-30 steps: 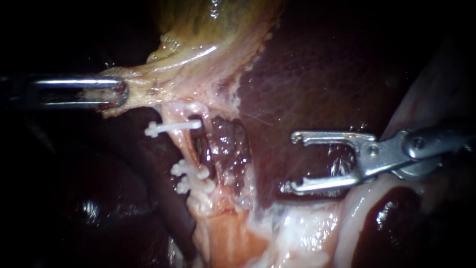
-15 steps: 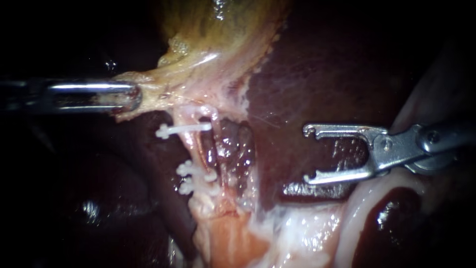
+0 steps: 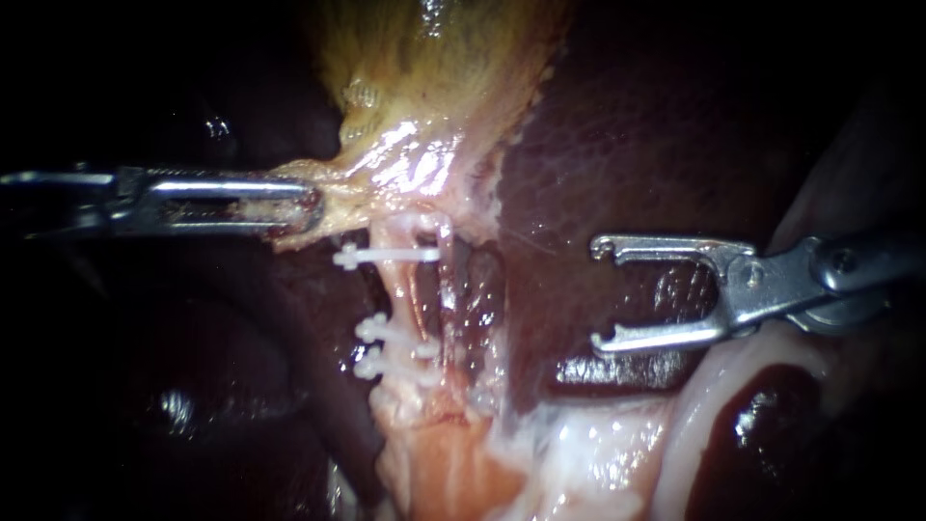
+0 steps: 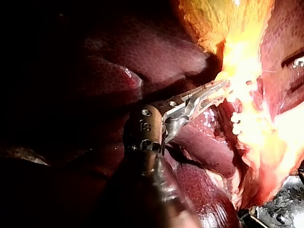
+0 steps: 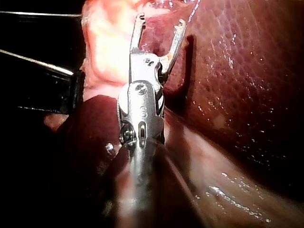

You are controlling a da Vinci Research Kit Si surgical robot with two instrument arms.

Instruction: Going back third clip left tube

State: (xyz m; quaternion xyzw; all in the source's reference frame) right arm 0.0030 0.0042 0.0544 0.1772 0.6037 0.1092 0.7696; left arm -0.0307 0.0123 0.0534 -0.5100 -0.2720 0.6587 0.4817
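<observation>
Gaping wide and holding nothing, the silver metal claw of my right instrument [image 3: 599, 294] is hanging over the dark reddish-brown liver [image 3: 617, 145], well apart from the clips. From the right wrist camera the same claw [image 5: 160, 21] is showing a clear gap between its two hooked tips, with liver lying ahead of it.

The slotted silver claw of my left instrument [image 3: 311, 200] is clamping shut on the pale yellowish fold of tissue [image 3: 357, 188] beneath the yellow-green gallbladder [image 3: 434, 77], and the fold is stretching out toward it. The left wrist camera is showing that claw [image 4: 222, 88] biting the fold's edge.

Three white plastic clips are sitting across the pale pink left tube [image 3: 394, 289]. The upper one [image 3: 386, 256] is lying just below the held fold. The lower two [image 3: 384, 330] [image 3: 381, 365] are sitting close together further down, with a bare stretch of tube between them and the upper one.
</observation>
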